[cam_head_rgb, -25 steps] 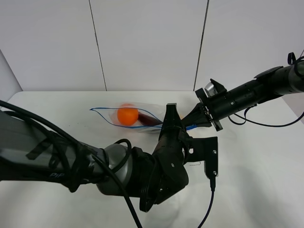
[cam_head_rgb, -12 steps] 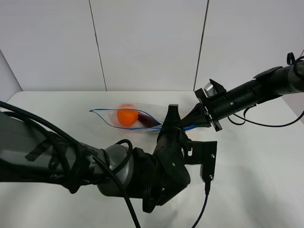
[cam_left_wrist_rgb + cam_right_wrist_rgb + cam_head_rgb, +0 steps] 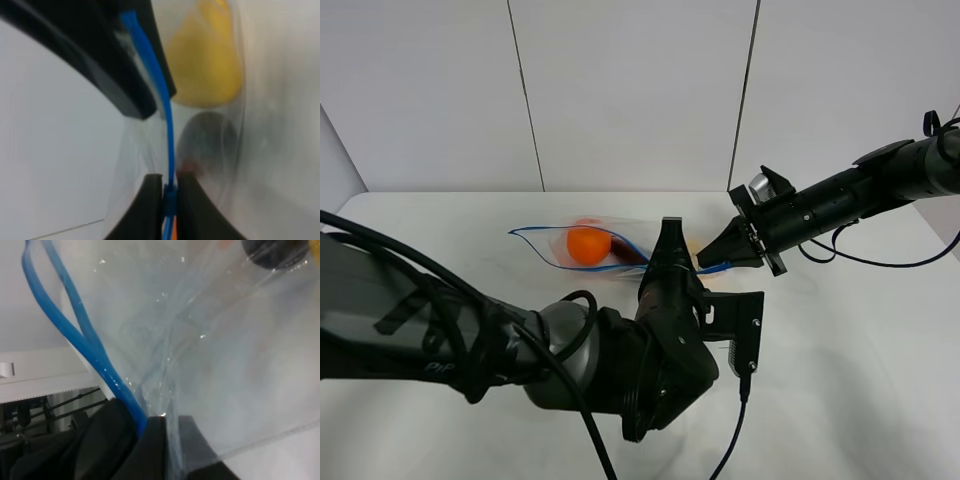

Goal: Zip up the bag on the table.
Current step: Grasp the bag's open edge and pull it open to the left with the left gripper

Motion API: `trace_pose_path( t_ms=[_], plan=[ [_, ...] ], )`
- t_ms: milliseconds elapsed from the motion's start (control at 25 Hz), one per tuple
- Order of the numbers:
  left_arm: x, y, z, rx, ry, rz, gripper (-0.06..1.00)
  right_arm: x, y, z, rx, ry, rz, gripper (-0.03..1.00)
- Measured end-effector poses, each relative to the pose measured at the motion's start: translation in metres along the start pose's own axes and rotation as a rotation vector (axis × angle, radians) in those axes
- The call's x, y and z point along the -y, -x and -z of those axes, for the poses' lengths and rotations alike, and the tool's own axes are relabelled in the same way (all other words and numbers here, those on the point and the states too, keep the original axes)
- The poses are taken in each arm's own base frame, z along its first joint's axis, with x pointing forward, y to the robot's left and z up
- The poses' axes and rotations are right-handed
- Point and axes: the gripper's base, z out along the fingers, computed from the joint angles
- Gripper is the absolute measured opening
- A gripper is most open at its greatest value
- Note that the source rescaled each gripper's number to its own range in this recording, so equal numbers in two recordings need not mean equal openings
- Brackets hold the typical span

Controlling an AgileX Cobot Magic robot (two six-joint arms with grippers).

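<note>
Exterior high view: nearest you, the bulky left arm reaches in from the lower left, and its left gripper [image 3: 670, 243] points away from you at the bag [image 3: 548, 246]. Your left wrist view shows those jaws pressed together on the blue zip strip [image 3: 168, 120], with a yellow item [image 3: 210, 60] behind it. The bag lies on the table [image 3: 860, 350], an orange [image 3: 588, 244] inside and its mouth gaping at the left end. From the right, the other arm stretches low across the table, and its right gripper [image 3: 704, 261] is clamped on the bag's right end. A white panelled wall [image 3: 630, 90] stands behind.
</note>
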Motion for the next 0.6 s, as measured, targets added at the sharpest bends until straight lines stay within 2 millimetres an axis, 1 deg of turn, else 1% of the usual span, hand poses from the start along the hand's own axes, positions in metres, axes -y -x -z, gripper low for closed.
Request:
trace_pose_path(
  t_ms=[320,480,600],
  plan=[
    [-0.009,-0.014,-0.006,-0.057,0.003,0.041,0.00,0.001,0.000,0.000,0.001,-0.006,0.001,0.00],
    [-0.019,-0.020,-0.004,-0.078,0.016,0.067,0.00,0.000,0.000,0.000,-0.001,-0.005,0.002,0.00],
    [-0.023,-0.030,-0.001,-0.094,0.012,0.085,0.00,0.000,0.000,0.000,-0.004,-0.002,0.002,0.00]
  ],
)
